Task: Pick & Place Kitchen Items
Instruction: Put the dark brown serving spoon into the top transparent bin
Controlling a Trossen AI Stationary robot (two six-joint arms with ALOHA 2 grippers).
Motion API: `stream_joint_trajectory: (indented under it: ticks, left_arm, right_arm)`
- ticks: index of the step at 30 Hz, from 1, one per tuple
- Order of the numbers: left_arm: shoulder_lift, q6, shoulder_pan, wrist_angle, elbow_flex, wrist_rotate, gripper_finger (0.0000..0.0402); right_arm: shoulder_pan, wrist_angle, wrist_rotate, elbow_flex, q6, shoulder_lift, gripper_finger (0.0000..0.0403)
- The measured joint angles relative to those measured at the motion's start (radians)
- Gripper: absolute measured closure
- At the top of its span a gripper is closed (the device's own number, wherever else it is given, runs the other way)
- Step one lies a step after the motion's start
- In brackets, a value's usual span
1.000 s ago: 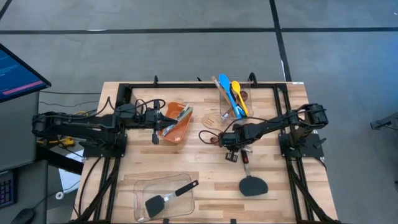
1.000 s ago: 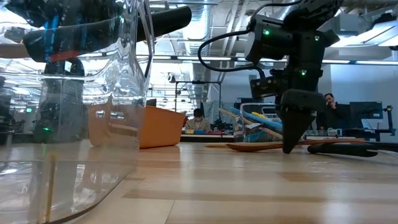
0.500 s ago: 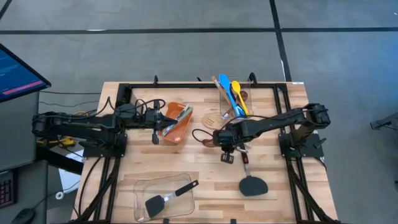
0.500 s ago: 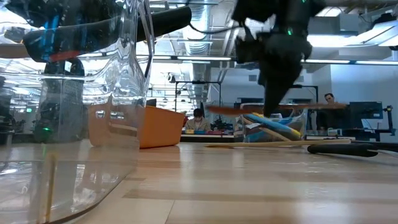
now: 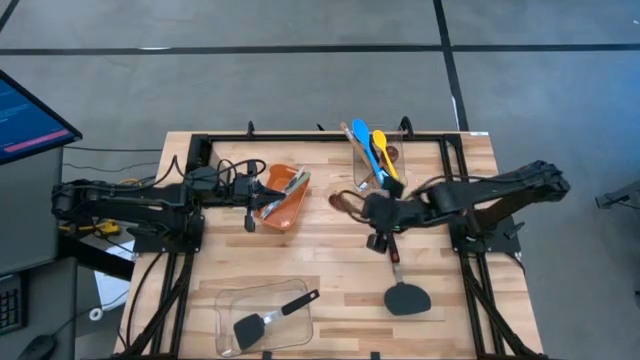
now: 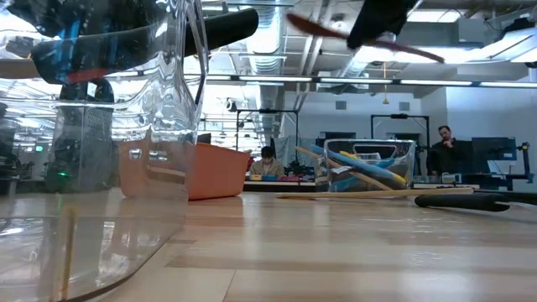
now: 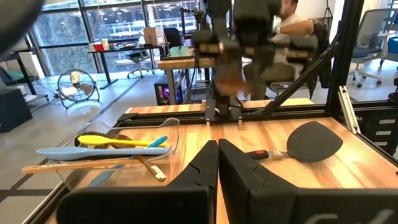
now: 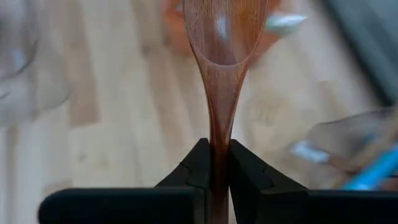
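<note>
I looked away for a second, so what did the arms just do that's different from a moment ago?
The right tool, shut on a wooden spoon, lifted it off the table and carried it up and toward the clear tub of utensils. The left tool stayed shut beside the orange bin; the black spatulas did not move.
</note>
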Motion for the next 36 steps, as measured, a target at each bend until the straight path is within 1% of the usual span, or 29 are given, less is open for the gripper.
stream_joint_trajectory:
  ticks: [5, 10, 13, 19, 21, 25, 29, 36]
  left_arm:
    - [0.0, 0.0, 0.0, -0.001, 0.0, 0.0, 0.0401]
    - [0.0, 0.0, 0.0, -0.001, 0.0, 0.0, 0.0401]
    - [0.0, 0.0, 0.0, -0.001, 0.0, 0.0, 0.0401]
    - [0.0, 0.0, 0.0, -0.001, 0.0, 0.0, 0.04]
    - [0.0, 0.0, 0.0, -0.001, 0.0, 0.0, 0.0401]
    - [0.0, 0.0, 0.0, -0.001, 0.0, 0.0, 0.0401]
    - [0.0, 0.0, 0.0, -0.001, 0.0, 0.0, 0.0401]
    - [0.0, 0.0, 0.0, -0.001, 0.0, 0.0, 0.0401]
  right_arm:
    - [0.087, -0.017, 0.253, 0.0, 0.069, -0.069, 0.0377]
    - [0.162, -0.017, 0.477, 0.0, 0.081, -0.08, 0.0377]
    - [0.185, -0.017, 0.569, 0.0, 0.082, -0.074, 0.0377]
    - [0.194, -0.026, 0.694, -0.016, 0.116, -0.072, 0.0377]
    - [0.186, -0.029, 0.711, -0.035, 0.116, -0.073, 0.0377]
    - [0.134, -0.029, 0.698, -0.065, 0.116, -0.082, 0.0377]
    - [0.051, -0.017, 0.607, -0.084, 0.1, -0.081, 0.0377]
    - [-0.108, 0.088, 0.434, -0.131, -0.05, -0.08, 0.0377]
